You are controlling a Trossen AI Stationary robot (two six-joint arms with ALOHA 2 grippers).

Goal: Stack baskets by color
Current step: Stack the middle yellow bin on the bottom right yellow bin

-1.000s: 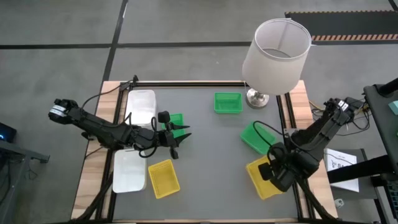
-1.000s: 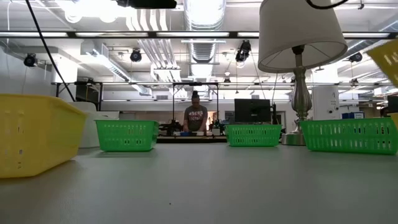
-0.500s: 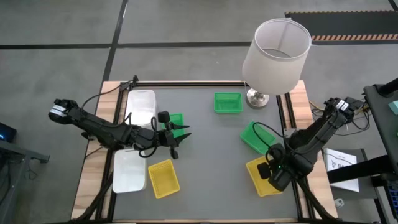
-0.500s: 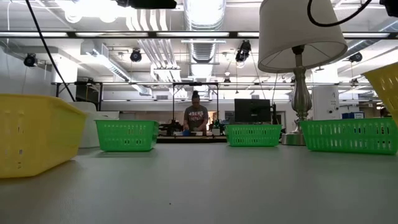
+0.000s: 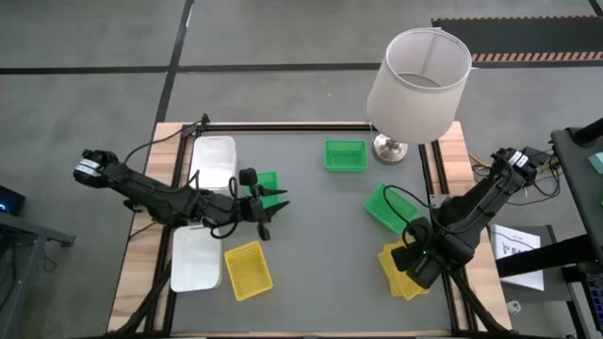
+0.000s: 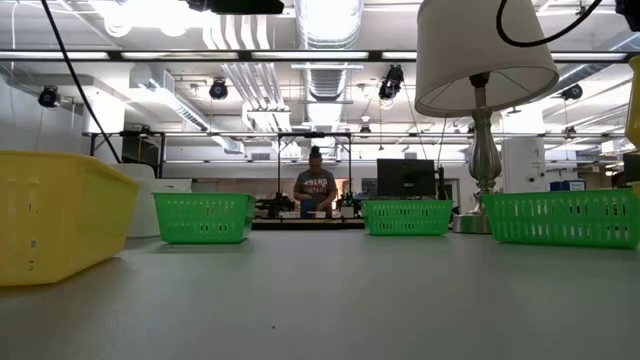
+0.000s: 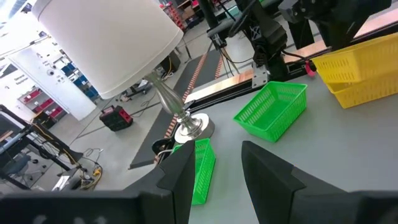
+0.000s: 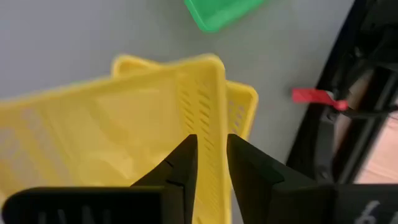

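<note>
A table (image 5: 311, 226) is seen from above, with two dark robot arms and small plastic baskets scattered on it. Near the table's front right corner, the right gripper (image 8: 210, 163) sits over a yellow basket (image 5: 411, 266) resting crookedly on top of a second yellow basket (image 8: 244, 111). The wall of the upper basket runs between the gripper's fingers, which are slightly parted around the rim; whether they are gripping it or letting go cannot be told. The step in hand is judged to be the stacking of these two yellow baskets.

A third yellow basket (image 5: 248, 269) lies near the front edge, left of centre. Green baskets are spread out: one (image 5: 345, 155) toward the back edge by a lamp (image 5: 418, 85), one (image 5: 388, 208) on the right side just behind the yellow pair, and one (image 5: 265, 182) left of centre. White baskets (image 5: 214, 162) lie along the left edge.

The left gripper (image 5: 267, 213) waits left of centre, its fingers apart and nothing held.

For the next move, the upper yellow basket would probably need to be released and settled squarely into the lower one, and the third yellow basket then fetched.
</note>
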